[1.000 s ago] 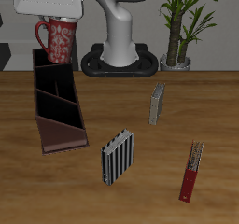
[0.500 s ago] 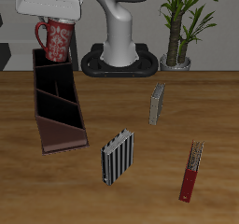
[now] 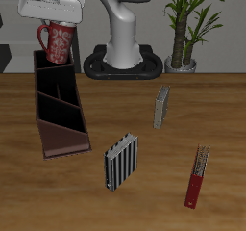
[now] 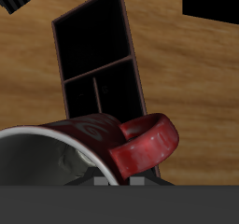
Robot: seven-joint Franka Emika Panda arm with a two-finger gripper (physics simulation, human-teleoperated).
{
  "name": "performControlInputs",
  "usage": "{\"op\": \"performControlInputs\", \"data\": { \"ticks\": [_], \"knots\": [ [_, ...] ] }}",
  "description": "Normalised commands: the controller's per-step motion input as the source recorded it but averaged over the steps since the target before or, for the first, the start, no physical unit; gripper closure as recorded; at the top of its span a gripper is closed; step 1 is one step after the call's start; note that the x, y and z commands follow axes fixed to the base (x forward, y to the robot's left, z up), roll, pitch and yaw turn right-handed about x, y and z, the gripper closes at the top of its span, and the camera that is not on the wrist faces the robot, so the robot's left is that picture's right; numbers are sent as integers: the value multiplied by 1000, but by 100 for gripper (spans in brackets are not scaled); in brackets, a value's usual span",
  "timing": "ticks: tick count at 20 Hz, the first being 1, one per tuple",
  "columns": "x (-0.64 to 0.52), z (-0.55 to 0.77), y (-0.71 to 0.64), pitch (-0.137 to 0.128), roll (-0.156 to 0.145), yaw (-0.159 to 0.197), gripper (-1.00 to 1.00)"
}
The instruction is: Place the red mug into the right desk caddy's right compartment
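The red mug (image 3: 60,42), red with a pale speckled pattern, hangs upright in my gripper (image 3: 58,21) above the far back end of the right desk caddy (image 3: 58,105). The caddy is a long dark maroon box with thin dividers, lying on the table and running from the back toward the front edge. My gripper is shut on the mug's rim. In the wrist view the mug's grey inside and red loop handle (image 4: 145,146) fill the foreground, with the caddy's dark cells (image 4: 98,50) below. The mug is held clear above the caddy.
A grey-and-black striped block (image 3: 120,161) stands near the table's front. A small grey block (image 3: 161,107) stands mid-table. A red-spined book stands toward the front. The robot base (image 3: 123,62) and a potted plant (image 3: 187,28) are at the back.
The gripper and mug have come down very slightly and shifted a little; nothing else has moved.
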Motion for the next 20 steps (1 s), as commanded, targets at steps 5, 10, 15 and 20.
{"op": "performControlInputs", "data": {
  "ticks": [5,10,15,20],
  "knots": [
    [-235,-177,-343,8,-93,-22,100],
    [-229,-96,-87,-15,-59,-28,100],
    [-315,-131,148,-24,10,-4,100],
    [-333,-173,223,-28,24,13,100]
  ]
}}
